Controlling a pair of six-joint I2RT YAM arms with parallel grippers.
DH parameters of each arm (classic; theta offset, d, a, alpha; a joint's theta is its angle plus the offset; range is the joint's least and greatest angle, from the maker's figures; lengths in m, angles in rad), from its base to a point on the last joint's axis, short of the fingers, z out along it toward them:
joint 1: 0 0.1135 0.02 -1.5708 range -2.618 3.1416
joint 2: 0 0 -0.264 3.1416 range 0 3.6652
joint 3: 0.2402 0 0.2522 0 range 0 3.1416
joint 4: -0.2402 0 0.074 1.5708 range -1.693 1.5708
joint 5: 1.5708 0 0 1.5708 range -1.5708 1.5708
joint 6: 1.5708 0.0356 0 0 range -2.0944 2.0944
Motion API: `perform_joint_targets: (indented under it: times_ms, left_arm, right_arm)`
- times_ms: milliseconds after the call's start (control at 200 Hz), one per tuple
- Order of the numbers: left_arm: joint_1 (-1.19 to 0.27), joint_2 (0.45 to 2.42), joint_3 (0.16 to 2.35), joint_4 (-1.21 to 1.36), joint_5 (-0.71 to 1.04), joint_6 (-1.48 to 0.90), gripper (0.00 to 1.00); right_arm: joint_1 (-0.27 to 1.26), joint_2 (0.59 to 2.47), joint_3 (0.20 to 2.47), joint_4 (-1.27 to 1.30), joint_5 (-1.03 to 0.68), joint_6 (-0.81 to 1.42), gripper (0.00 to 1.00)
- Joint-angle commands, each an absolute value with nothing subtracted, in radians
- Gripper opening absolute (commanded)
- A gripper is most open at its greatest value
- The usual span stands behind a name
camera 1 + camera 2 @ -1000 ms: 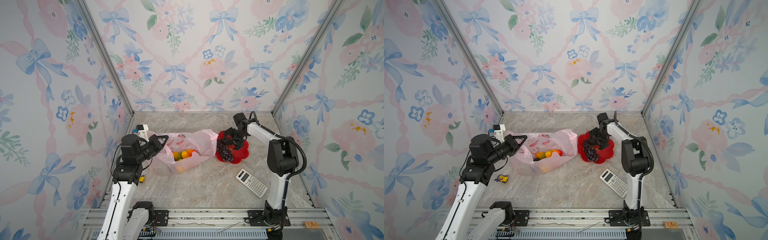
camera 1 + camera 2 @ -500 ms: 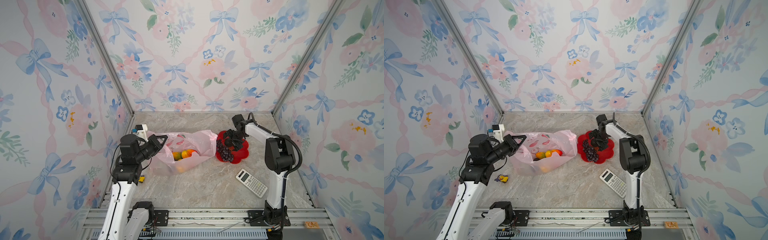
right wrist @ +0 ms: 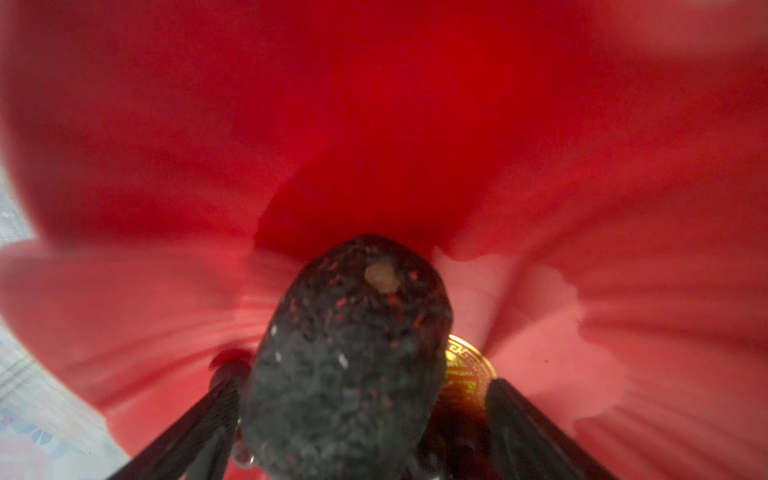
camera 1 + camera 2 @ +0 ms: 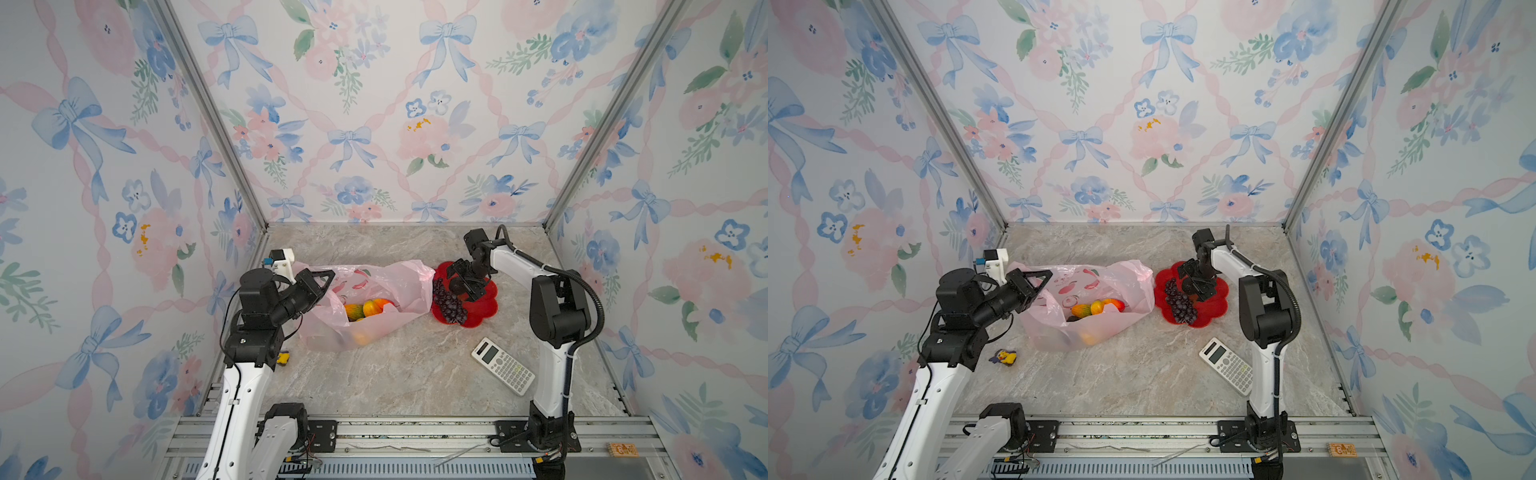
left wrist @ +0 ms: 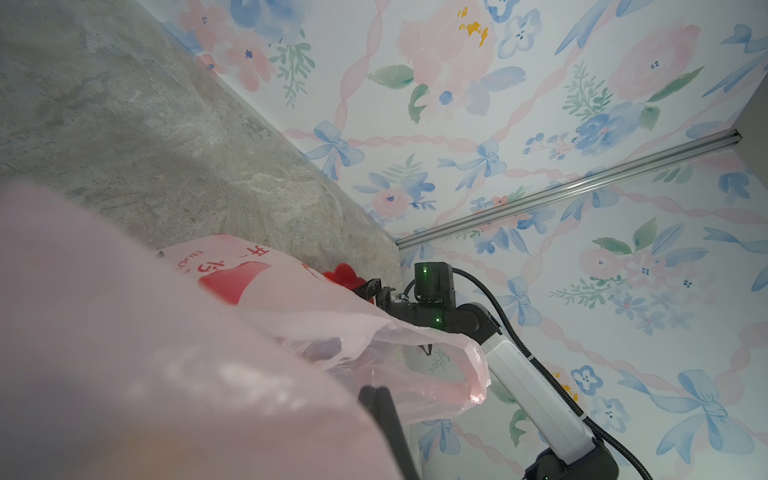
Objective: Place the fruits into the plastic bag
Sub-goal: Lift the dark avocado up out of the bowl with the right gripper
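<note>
My left end effector (image 4: 326, 277) is closed tight on the rim of the bag (image 4: 399, 282) and holds that rim up from the desk (image 4: 395, 374). I think this is done so that the mouth is open and does not fall flat. Several fruits (image 4: 368, 309) already lie inside, orange and yellow ones. My right end effector (image 4: 463, 286) is low over the red plate (image 4: 484, 309), its jaws wide apart with the avocado (image 3: 353, 353) between them. In the right wrist view one finger (image 3: 523, 419) is apart from the avocado, and a gold coin (image 3: 465, 365) shows in the gap, so I judge that nothing is gripped yet. The grapes (image 4: 449, 303) lie on the plate at the side nearest the bag. Next I should close on the avocado gently, because its skin looks rough and it should not slip easily.
</note>
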State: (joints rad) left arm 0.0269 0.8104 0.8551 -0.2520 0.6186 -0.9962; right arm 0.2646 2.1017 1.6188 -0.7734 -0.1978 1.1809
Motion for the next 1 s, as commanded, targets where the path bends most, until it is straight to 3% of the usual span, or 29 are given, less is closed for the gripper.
perform_joint_targets:
  times_ms: [0,425,620,995]
  left_arm:
    - [0.034,0.807,0.851,-0.254,0.631,-0.980,0.00]
    - [0.035,0.812,0.851,-0.253,0.626,-0.980,0.00]
    - [0.035,0.814,0.853,-0.253,0.622,-0.980,0.00]
    - [0.035,0.821,0.856,-0.252,0.617,-0.980,0.00]
  right_arm:
    - [0.263,2.120,1.592,-0.770,-0.188,1.180,0.87]
    - [0.232,2.095,1.526,-0.705,-0.225,1.192,0.57]
    - [0.230,2.100,1.526,-0.686,-0.246,1.192,0.49]
    - [0.219,2.095,1.559,-0.695,-0.263,1.145,0.45]
